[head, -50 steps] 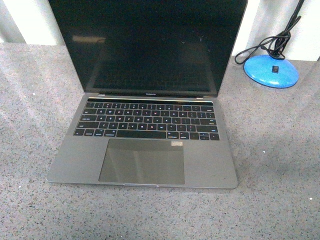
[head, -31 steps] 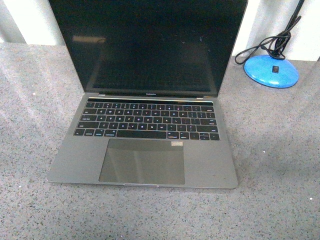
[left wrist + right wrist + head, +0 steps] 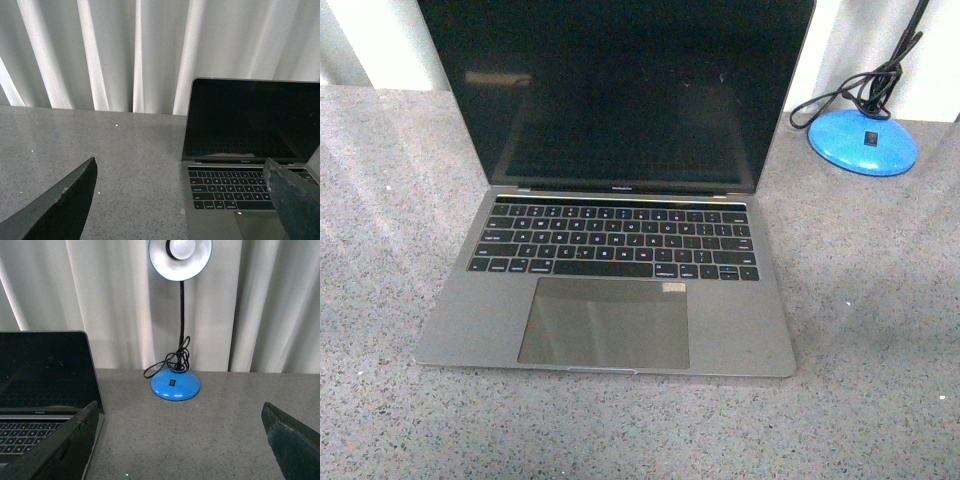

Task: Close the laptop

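Fingers: left gripper [image 3: 180, 165] and right gripper [image 3: 180, 405] both spread wide, holding nothing.
Surface: grey speckled countertop [image 3: 880, 330]; pale curtains [image 3: 100, 50] behind.
Pose: both grippers raised, level, facing the curtains, clear of the laptop.
Laptop [image 3: 610, 300]: centre of countertop, lid up, screen dark.
Beyond: blue desk lamp [image 3: 175, 385] right of laptop, black cord [image 3: 167, 362] looped at base.

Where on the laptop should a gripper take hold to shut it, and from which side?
The lid's top edge, approached from behind and above: the laptop stands open with its screen raised, so that free edge is farthest from the hinge. Probably a push toward the keyboard rather than a pinch.
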You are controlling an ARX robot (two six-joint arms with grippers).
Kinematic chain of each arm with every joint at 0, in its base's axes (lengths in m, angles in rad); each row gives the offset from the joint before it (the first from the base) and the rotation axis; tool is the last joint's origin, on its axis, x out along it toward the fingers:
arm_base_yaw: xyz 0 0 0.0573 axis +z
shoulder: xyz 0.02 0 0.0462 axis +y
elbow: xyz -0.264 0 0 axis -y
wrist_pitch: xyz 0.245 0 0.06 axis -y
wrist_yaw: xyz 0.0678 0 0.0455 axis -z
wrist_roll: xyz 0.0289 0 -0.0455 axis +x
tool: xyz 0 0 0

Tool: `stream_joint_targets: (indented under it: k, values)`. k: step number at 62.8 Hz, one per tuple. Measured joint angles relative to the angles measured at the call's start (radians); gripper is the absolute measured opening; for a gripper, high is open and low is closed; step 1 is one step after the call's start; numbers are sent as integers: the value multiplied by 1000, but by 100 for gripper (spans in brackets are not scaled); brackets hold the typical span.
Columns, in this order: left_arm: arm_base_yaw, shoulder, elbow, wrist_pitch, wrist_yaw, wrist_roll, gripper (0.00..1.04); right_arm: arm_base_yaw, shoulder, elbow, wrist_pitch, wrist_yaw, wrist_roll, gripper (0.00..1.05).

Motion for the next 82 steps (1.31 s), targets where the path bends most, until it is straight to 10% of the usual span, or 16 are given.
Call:
stream_joint_targets:
  k: [12, 21, 47, 82]
  values:
    - [0, 0, 0, 0, -2, 0, 98, 7, 13, 6, -24, 28, 13, 95]
    - [-34, 225, 74, -150, -286, -124, 98, 23, 304, 139, -309, 225, 106, 95]
    - [177, 838, 272, 363, 85, -135, 98, 18, 975, 377, 98, 116, -33, 95]
    - [27, 1408, 597, 691, 123, -106, 96, 152, 1523, 833, 248, 101, -133, 95]
